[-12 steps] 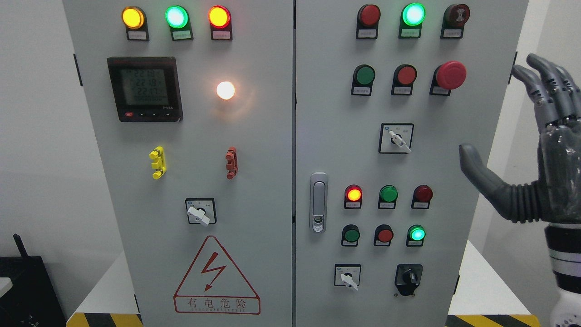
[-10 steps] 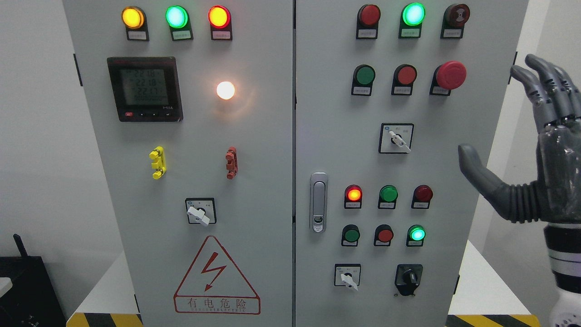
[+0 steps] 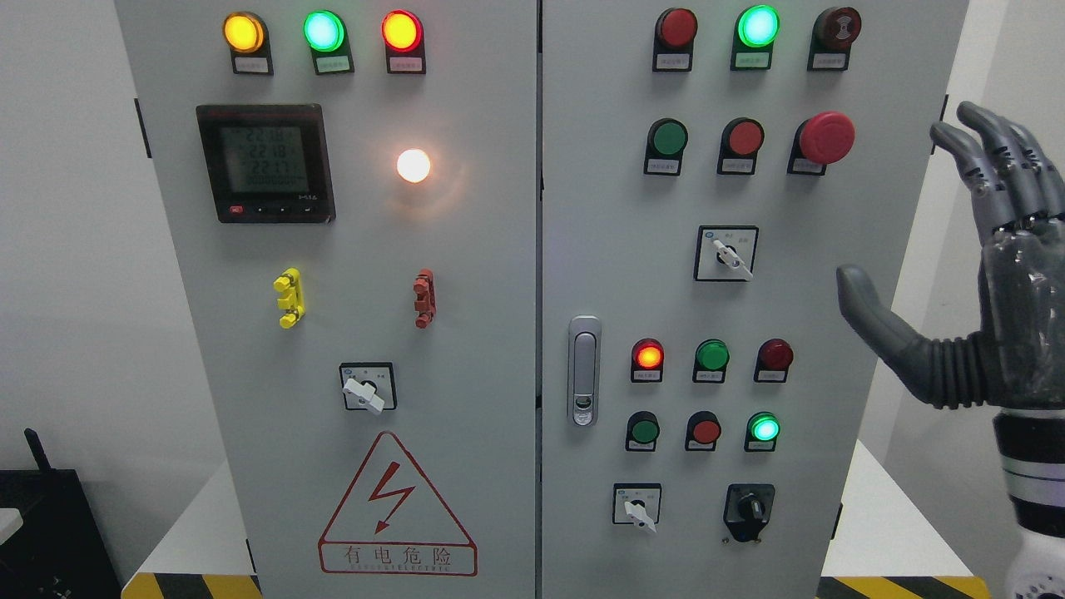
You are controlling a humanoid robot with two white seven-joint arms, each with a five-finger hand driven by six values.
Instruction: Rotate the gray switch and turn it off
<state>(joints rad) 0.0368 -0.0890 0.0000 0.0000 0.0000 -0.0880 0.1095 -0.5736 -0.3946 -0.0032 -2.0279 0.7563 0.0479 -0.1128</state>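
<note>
Drifting slightly left, the right hand [image 3: 990, 274] hangs open, fingers spread, well right of the upper gray switch [image 3: 726, 254], touching nothing.

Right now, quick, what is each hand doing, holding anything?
Left hand: not in view.
Right hand: open, fingers spread, holding nothing, raised beside the cabinet's right edge, touching no switch.

On the cabinet's left door, your digital meter [image 3: 265, 162] displays three rows reading roughly 221.8, 221.8 and 221.7; the fourth row is illegible. Below it, the red triangular warning sign [image 3: 398, 509] reads 有电危险. Small labels under the lamps are unreadable.
</note>
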